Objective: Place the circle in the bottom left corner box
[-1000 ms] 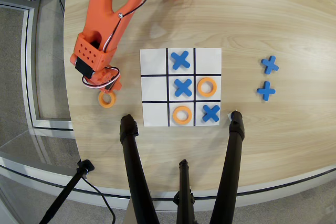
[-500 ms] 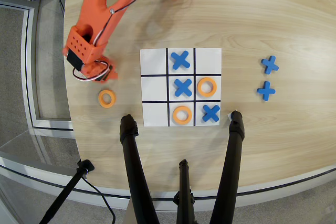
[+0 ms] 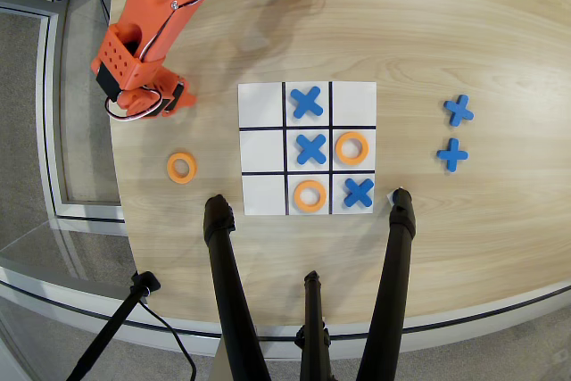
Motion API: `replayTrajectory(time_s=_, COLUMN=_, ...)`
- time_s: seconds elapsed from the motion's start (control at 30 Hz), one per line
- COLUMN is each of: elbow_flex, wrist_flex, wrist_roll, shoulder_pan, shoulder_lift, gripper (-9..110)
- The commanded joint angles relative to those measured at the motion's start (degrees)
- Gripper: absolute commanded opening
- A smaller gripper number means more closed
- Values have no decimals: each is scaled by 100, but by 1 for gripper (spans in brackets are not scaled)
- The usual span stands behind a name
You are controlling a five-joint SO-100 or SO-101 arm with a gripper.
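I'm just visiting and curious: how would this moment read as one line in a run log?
gripper: over bare table left of grid, holds nothing | spare circle: loose on table | bottom left corner box: empty

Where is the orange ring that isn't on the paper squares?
In the overhead view, the loose orange ring lies on the wooden table, left of the paper grid and below the orange arm's gripper.
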Motion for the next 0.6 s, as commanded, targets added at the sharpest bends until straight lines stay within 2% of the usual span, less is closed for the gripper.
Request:
replayTrajectory(time_s=0.0, elbow_flex=114, wrist_flex=-79, wrist_roll=-114, shoulder_pan=149, shoulder_lift=53, gripper=9)
replayTrajectory(time_s=0.17, elbow_flex=729, wrist_flex=-668, wrist_roll=-316, shoulder_pan=237, shoulder_lift=141, gripper=0)
replayTrajectory(time_s=0.57, elbow_flex=905, wrist_flex=-765, wrist_roll=-185, shoulder_pan=105, shoulder_lift=624, gripper=0)
